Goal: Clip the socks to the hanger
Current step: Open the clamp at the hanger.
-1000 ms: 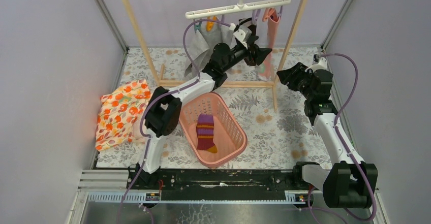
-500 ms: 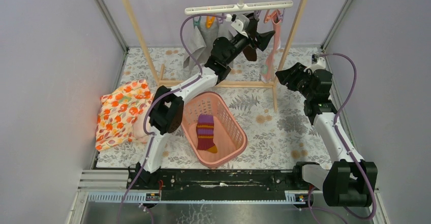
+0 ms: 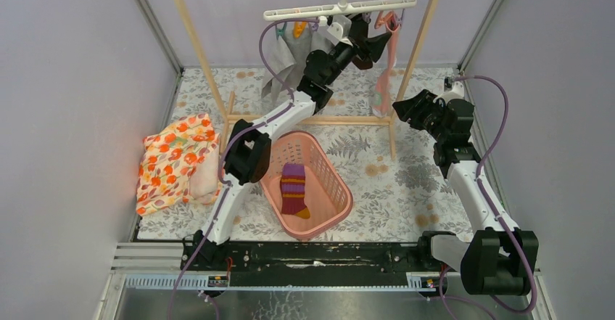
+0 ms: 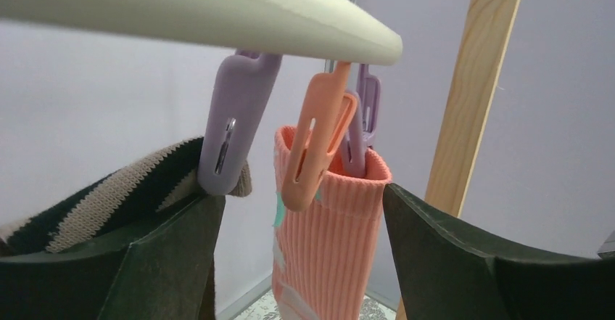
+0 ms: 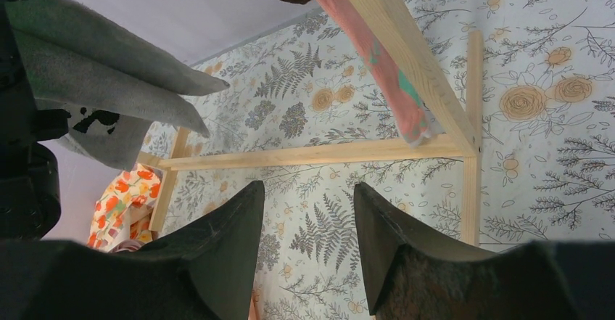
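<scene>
From above, the left arm is stretching higher than a second ago, bringing the left tool (image 3: 376, 44) to the hanger (image 3: 341, 8). The purple sock (image 3: 294, 188) is lying in the basket (image 3: 339, 186). On the left wrist view, that tool is spreading wide, straddling the orange clip (image 4: 319, 146). On the right wrist view, the right tool (image 5: 308, 197) is hanging released, gripping nothing.

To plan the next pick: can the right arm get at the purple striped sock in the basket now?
Probably yes. The sock lies uncovered in the open basket, and the right gripper is open and empty.
</scene>
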Motion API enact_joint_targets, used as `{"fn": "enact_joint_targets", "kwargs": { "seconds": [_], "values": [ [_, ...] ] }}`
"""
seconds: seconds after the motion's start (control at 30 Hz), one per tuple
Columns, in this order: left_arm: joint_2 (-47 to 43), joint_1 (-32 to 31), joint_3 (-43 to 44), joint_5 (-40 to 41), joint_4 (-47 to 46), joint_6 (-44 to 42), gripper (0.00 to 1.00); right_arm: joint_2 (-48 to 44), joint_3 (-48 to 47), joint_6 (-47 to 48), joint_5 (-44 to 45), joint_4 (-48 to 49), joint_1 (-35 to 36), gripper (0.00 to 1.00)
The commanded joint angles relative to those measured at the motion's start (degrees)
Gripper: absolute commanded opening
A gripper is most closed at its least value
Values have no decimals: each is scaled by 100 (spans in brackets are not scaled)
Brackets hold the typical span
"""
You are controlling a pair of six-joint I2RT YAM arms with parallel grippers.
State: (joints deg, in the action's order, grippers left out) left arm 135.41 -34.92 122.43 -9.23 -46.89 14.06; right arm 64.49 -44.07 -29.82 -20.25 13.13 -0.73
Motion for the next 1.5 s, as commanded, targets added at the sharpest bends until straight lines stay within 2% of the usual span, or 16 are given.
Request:
{"fn": "enact_joint_targets", "kwargs": {
  "seconds": [0.0, 0.1, 0.37, 0.67, 0.93, 1.27, 1.47],
  "values": [
    [67, 80, 147, 27, -619, 290, 83, -17, -51, 118, -44, 236, 46, 55],
    [-8, 82, -45, 31, -950, 437, 68, 67, -11, 118, -59, 294, 47, 55],
    [-175, 82, -130, -46, -1188, 527, 65, 169, 17, 71, -147, 344, 47, 55],
    [-322, 77, -521, -128, -1438, 666, 24, 213, 73, 10, -173, 420, 47, 54],
    [-590, 46, -884, -350, -1744, 926, 8, 196, 75, -17, -182, 456, 47, 54],
    [-1385, -147, -2104, -481, -2298, 1248, 4, -11, -130, 171, -283, 264, 46, 54],
    [-1474, -218, -2098, -664, -2075, 1274, 5, -337, -669, 414, -113, -324, 47, 55]
  ]
}}
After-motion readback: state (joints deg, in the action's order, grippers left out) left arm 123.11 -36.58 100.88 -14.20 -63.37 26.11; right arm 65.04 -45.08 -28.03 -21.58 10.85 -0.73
